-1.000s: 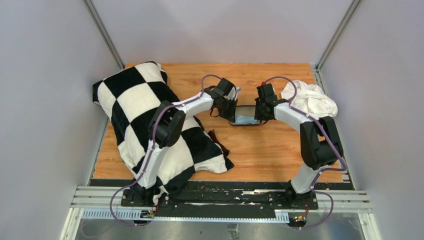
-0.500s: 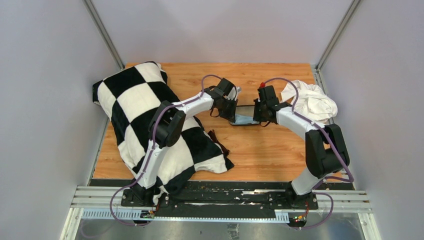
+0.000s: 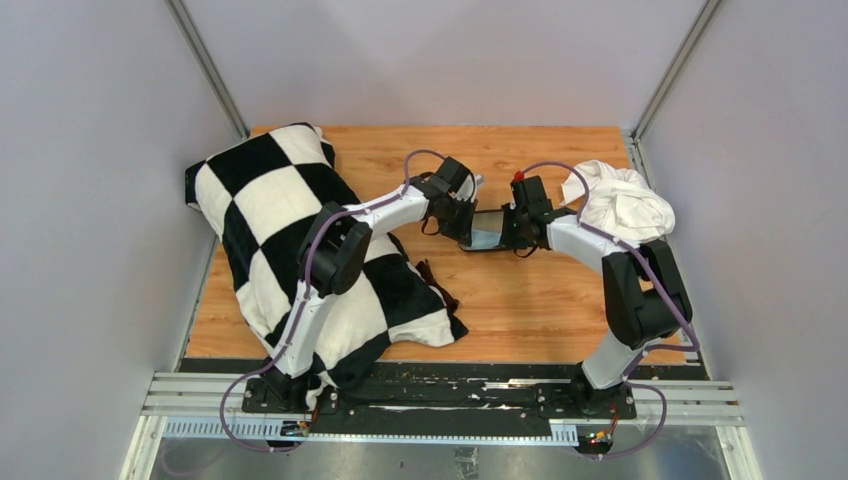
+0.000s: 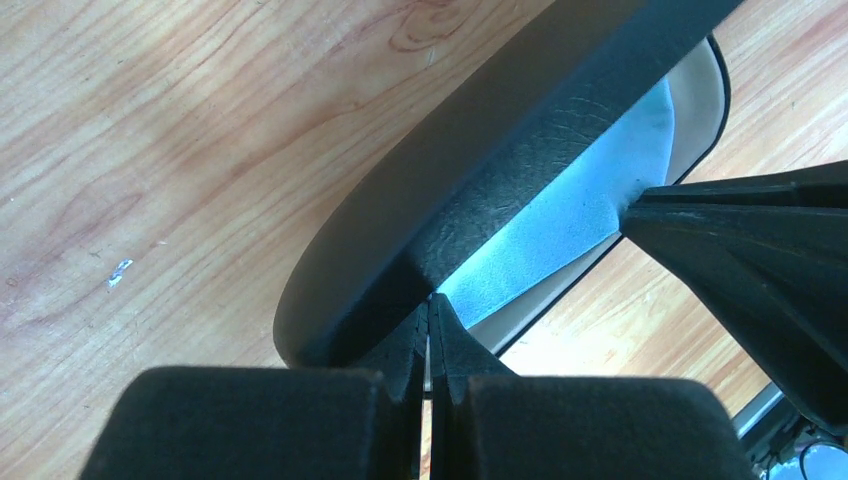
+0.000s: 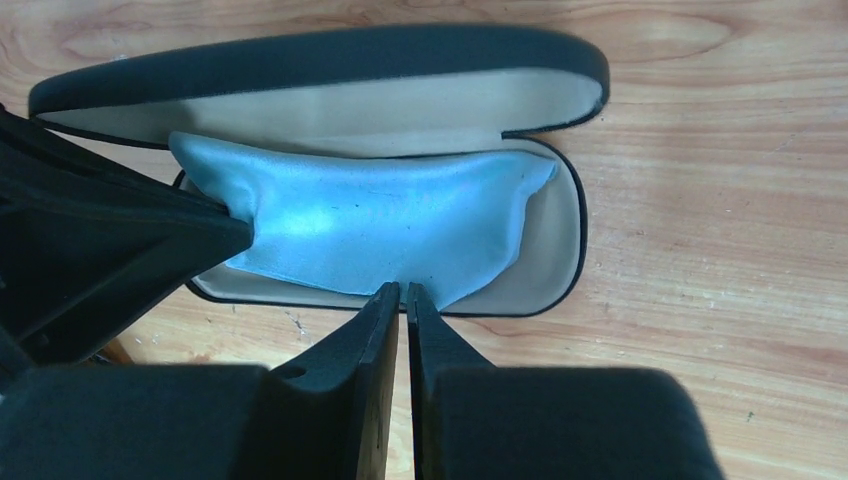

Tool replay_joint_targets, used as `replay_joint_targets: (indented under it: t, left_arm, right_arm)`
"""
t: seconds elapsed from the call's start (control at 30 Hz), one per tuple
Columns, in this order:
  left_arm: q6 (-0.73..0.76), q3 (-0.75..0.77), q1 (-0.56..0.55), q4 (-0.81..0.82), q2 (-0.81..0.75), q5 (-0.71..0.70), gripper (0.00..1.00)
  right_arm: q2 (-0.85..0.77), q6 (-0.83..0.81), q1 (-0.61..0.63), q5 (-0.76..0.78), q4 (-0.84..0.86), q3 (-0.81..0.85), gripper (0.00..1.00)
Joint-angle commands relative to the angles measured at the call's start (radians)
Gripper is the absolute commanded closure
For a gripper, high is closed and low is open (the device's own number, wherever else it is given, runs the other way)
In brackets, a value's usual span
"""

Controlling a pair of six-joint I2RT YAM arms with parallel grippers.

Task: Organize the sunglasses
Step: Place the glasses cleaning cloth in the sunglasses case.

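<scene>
A black case (image 3: 488,228) lies open mid-table, with a light blue cloth (image 5: 380,220) draped inside it over the beige lining. My left gripper (image 4: 430,305) is shut, its tips against the left end of the case where lid (image 4: 480,170) and cloth (image 4: 560,230) meet. My right gripper (image 5: 404,292) is pinched on the cloth's near edge, which is drawn to a point between the tips. From above, the left gripper (image 3: 465,232) and right gripper (image 3: 508,235) flank the case. A dark reddish shape, apparently the sunglasses (image 3: 432,278), lies at the checkered blanket's edge.
A large black-and-white checkered blanket (image 3: 280,230) covers the left of the wooden table (image 3: 540,300). A crumpled white cloth (image 3: 625,200) sits at the back right, behind the right arm. Grey walls enclose the table on three sides.
My right gripper has moved left and down to the case and its jaws have narrowed onto the blue cloth's near edge. The left arm has stayed put.
</scene>
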Motion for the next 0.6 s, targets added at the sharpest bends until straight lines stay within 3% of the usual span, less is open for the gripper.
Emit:
replay_joint_targets:
  t: [0.0, 0.3, 0.57]
  left_arm:
    - [0.018, 0.022, -0.01, -0.037, -0.035, -0.009, 1.0]
    - [0.03, 0.025, -0.011, -0.052, -0.038, -0.016, 1.0]
    - [0.036, 0.028, -0.015, -0.059, -0.045, -0.018, 0.99]
  right_arm:
    - [0.041, -0.014, 0.017, 0.036, -0.034, 0.009, 0.87]
    - [0.063, -0.016, 0.009, 0.208, -0.074, 0.03, 0.88]
    - [0.059, -0.012, 0.009, 0.182, -0.071, 0.013, 0.88]
